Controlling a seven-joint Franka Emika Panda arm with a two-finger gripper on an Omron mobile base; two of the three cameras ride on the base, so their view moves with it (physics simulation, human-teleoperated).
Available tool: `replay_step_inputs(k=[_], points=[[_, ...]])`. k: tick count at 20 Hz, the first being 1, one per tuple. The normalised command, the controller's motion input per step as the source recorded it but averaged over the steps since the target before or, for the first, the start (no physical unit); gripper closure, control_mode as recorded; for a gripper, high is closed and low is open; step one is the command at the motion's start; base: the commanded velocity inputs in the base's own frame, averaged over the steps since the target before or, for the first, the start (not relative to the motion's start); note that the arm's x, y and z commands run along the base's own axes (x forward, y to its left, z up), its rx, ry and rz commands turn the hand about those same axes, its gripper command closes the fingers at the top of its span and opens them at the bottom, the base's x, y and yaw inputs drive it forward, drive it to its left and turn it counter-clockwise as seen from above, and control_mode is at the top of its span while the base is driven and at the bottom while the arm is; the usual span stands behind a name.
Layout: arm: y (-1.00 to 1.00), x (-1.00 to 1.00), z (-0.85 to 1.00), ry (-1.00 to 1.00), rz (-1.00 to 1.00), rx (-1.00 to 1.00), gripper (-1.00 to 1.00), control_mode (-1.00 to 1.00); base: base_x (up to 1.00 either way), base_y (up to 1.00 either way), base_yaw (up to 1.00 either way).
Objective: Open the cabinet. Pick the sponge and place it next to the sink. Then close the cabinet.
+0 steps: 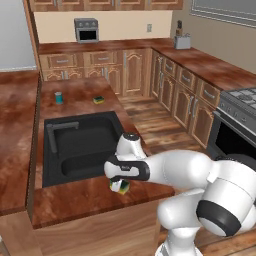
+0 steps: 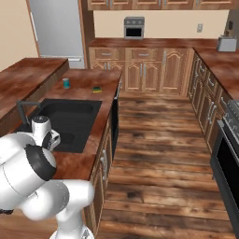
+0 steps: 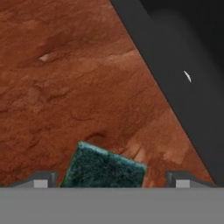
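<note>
Kitchen w/ reddish-brown counter [image 1: 75, 200] wrapping a black sink [image 1: 80, 145], left base view. Gripper [image 1: 120, 184] is hanging low-centre of frame over the counter strip just below the sink; green/yellow sponge [image 1: 120, 187] is sitting right under it. A 2nd sponge [image 1: 98, 100] and a teal cup [image 1: 59, 97] are lying upper left, beyond the sink. Cabinet [image 1: 100, 4] is running along top edge.

Right base view: sink at left, arm lower left.

Hand view: fingertips [image 3: 41, 180] are standing apart at bottom, sponge top between them, not clamped; sink edge upper right.
</note>
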Motion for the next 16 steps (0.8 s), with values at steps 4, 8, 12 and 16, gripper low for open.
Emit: replay_step_inputs(k=[4,8,12,16], points=[[0.0,-0.13,0.17,0.0,0.0,0.0,-1.0,-1.0,0.0,0.0,0.0],[-0.02,-0.2,0.63,0.0,0.0,0.0,-1.0,-1.0,0.0,0.0,0.0],[-0.02,-0.14,0.67,0.0,0.0,0.0,-1.0,-1.0,0.0,0.0,0.0],[-0.03,-0.02,0.48,0.0,-0.06,0.0,-1.0,-1.0,0.0,0.0,0.0]])
